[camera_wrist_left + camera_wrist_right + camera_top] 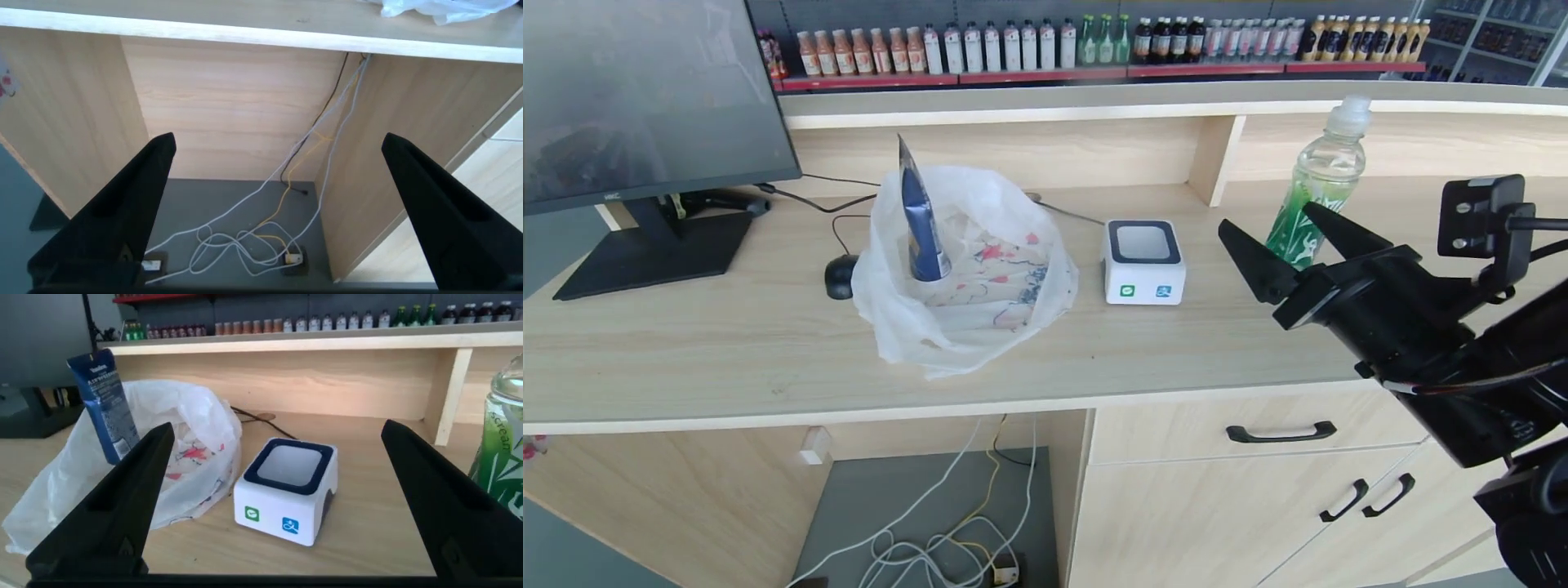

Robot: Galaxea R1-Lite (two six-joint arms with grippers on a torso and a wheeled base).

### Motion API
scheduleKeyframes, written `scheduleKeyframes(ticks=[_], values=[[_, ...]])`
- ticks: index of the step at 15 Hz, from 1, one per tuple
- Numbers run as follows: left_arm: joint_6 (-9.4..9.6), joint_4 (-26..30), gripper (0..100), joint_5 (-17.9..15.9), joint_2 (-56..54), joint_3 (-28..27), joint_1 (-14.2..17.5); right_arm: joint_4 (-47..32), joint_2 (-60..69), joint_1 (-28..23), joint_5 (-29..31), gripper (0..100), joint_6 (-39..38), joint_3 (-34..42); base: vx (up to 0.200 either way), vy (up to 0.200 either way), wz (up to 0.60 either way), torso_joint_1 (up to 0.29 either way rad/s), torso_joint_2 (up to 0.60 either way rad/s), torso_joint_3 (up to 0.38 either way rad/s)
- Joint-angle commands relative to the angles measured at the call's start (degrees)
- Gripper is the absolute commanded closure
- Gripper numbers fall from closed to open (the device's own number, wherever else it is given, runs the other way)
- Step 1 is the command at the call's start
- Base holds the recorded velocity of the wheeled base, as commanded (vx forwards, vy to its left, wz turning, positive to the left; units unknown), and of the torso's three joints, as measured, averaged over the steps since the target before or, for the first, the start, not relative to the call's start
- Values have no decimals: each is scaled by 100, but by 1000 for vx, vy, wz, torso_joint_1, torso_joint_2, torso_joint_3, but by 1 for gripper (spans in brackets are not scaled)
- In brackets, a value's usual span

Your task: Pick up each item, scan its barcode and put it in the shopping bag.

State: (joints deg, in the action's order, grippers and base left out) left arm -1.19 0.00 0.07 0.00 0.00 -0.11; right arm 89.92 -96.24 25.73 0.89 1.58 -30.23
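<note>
Clear green-labelled plastic bottle (1319,188) stands upright on the pale wooden worktop (727,343), just beyond the right gripper (1267,216), jaws wide. It looks full, so probably weighty and slick: take it mid-body. The left wrist view adds the left gripper (279,139), jaws wide too, facing white cables (245,237) under the worktop.
</note>
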Motion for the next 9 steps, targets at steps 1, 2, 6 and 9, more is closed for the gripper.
scheduleKeyframes(ticks=[1,2,6,9], values=[[-4,0,0,1,9,0,-7,8,-43,2,-1,0,44,-18,0,-200,0,7,2,2],[-4,0,0,1,9,0,2,8,-43,2,-1,0,61,-18,0,-200,0,2,2,2],[-4,0,0,1,9,0,2,8,-43,2,-1,0,61,-9,0,-200,0,5,2,4],[-4,-18,0,1,9,0,2,8,-35,2,-1,0,61,-9,0,-200,0,1,1,5]])
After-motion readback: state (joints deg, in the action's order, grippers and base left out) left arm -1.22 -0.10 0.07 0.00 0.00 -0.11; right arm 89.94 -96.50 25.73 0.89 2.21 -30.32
